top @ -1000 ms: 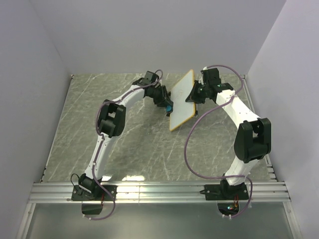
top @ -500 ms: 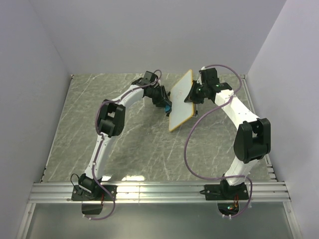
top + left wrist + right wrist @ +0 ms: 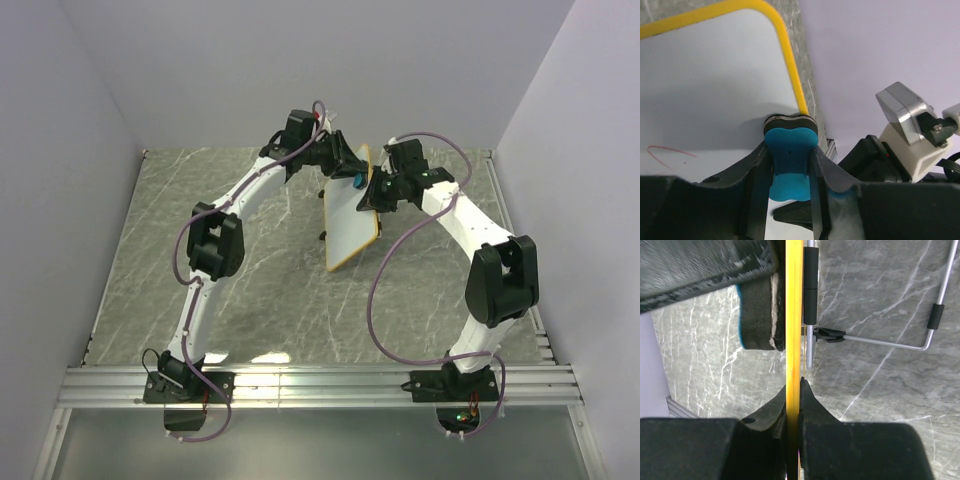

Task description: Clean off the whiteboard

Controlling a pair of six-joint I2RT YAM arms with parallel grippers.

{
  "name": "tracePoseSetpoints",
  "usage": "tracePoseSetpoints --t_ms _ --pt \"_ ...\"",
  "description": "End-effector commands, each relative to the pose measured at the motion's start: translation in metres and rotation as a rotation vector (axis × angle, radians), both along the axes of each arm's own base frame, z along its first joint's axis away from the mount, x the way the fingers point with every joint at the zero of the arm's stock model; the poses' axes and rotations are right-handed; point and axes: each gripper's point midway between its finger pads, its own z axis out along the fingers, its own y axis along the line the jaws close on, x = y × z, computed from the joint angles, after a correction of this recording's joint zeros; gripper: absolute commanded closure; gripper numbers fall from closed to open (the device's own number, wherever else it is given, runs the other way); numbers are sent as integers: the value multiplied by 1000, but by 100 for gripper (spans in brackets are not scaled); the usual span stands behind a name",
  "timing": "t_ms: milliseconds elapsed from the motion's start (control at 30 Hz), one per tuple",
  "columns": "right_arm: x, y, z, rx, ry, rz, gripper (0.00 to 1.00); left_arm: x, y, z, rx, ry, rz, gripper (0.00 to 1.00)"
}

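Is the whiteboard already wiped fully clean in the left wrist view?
No, a thin red scribble shows on the whiteboard, left of the blue eraser.

— What sort of place was it?
— A robot lab cell: plain pale walls (image 3: 300, 70) boxed in a grey marbled tabletop (image 3: 260, 290).
— What else showed that?
— The left arm (image 3: 215, 245) and the right arm (image 3: 500, 280) were bolted to aluminium rails (image 3: 320, 385), and cables (image 3: 375, 300) looped loose.
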Motion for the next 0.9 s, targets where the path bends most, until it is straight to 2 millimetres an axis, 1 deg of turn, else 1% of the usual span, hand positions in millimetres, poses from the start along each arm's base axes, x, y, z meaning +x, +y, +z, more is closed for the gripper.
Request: tracePoseSetpoints --t_ms 0,67,133,167,200,267,300,367,400,467,500,567,633,733,800,833,867 --pt "-63 67 18 222 170 265 100 -14 -18 13 -21 -19 -43 100" --pt "-63 67 19 221 169 265 100 -11 -11 -12 44 19 -17 100" --pt "-63 66 21 218 164 267 100 -9 -4 -45 123 42 5 100" --pt "-62 67 21 218 163 268 100 -11 -1 -59 155 67 8 100" --pt "-62 66 20 215 166 268 100 -16 3 -83 192 107 8 100" --pt "-62 67 20 217 165 268 100 -19 11 -109 251 135 19 100" --pt "-62 67 21 220 165 270 100 -25 16 -133 287 176 20 100" --pt "-61 68 21 223 165 269 100 -31 24 -157 336 213 25 100" --pt "-61 68 20 223 164 271 100 -36 29 -177 367 251 25 100" --pt "-61 68 20 225 166 271 100 -40 36 -198 414 271 19 100" --pt "-60 69 20 225 164 271 100 -44 40 -214 445 299 17 100" --pt "-61 69 19 227 165 273 100 -46 45 -225 463 315 18 100" --pt "-61 69 19 225 164 274 100 -44 46 -226 464 308 23 100" --pt "-61 68 19 224 166 277 100 -35 42 -207 433 268 27 100" --pt "-61 68 18 224 167 275 100 -28 35 -185 389 238 27 100" --pt "-61 69 17 224 170 277 100 -29 30 -174 352 249 17 100" --pt "-62 69 16 225 172 278 100 -22 24 -154 318 212 17 100"
